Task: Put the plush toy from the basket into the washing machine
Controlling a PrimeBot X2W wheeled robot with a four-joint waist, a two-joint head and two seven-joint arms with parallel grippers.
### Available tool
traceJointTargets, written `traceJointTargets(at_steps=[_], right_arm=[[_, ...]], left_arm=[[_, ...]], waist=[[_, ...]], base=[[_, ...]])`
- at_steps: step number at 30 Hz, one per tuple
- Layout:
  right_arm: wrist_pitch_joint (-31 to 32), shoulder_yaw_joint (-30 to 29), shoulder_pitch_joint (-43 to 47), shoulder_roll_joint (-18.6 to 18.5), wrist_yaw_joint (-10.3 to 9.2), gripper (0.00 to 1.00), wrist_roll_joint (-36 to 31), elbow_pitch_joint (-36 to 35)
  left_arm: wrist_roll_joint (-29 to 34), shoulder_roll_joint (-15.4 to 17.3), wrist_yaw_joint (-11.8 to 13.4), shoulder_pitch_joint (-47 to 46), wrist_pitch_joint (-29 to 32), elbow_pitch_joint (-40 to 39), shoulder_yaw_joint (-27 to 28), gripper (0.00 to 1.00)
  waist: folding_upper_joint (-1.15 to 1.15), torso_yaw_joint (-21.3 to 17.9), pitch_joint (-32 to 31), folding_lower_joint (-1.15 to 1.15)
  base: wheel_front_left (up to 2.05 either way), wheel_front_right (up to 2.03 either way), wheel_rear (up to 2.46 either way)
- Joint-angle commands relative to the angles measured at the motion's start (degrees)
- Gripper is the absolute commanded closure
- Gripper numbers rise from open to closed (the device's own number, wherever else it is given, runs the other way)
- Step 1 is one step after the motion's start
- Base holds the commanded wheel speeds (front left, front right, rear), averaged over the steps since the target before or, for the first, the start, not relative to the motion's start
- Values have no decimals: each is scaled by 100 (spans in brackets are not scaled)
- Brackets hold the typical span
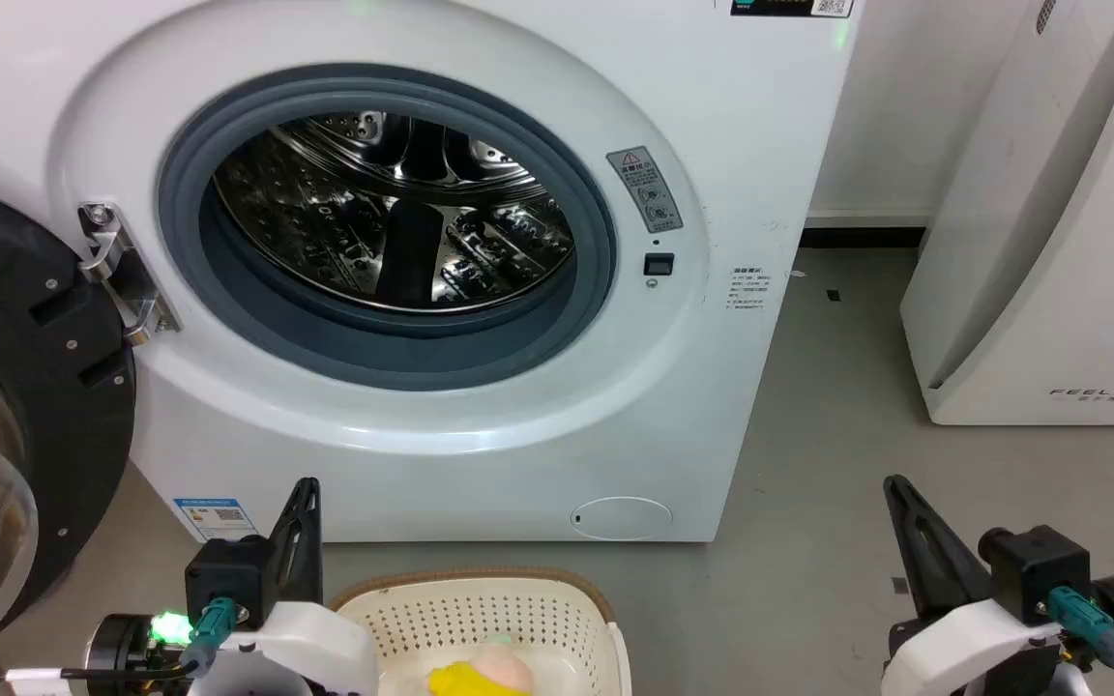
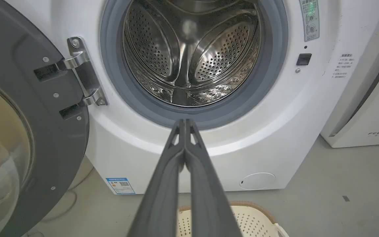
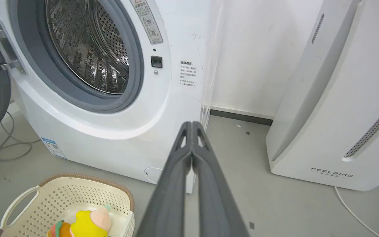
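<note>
I am facing the open washing machine (image 1: pixel 731 145), with the plush toy (image 1: pixel 480 677) lying in the basket (image 1: pixel 480 583) at my 6 o'clock.
My left gripper (image 2: pixel 185 122) at 7 o'clock and my right gripper (image 3: pixel 192 123) at 5 o'clock are both pointing forward, fingers pressed together and gripping nothing. The toy is resting on the basket's bottom, its pink head and yellow top showing, apart from both grippers. The steel drum (image 1: pixel 393 213) is gaping at 12 o'clock, the door (image 1: pixel 25 367) is hanging open at 9 o'clock, and a white slanted appliance (image 1: pixel 1050 242) is standing at 2 o'clock.
</note>
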Motion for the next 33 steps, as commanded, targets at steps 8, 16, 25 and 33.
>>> traceJointTargets(at_steps=[8, 16, 25, 33], right_arm=[[8, -3, -79, -3, -4, 100, -44, -23], [8, -3, -79, -3, -4, 100, -44, -23], [8, -3, -79, -3, -4, 100, -44, -23], [-4, -2, 2, 0, 1, 0, 6, 3]], left_arm=[[15, 1, -24, -82, 2, -25, 13, 100], [15, 1, -24, -82, 2, -25, 13, 100], [15, 1, -24, -82, 2, -25, 13, 100], [-3, 0, 5, 3, -3, 6, -7, 0]], waist=[[0, 0, 0, 0], [0, 0, 0, 0], [0, 0, 0, 0], [0, 0, 1, 0]], base=[[0, 0, 0], [0, 0, 0], [0, 0, 0], [0, 0, 0]])
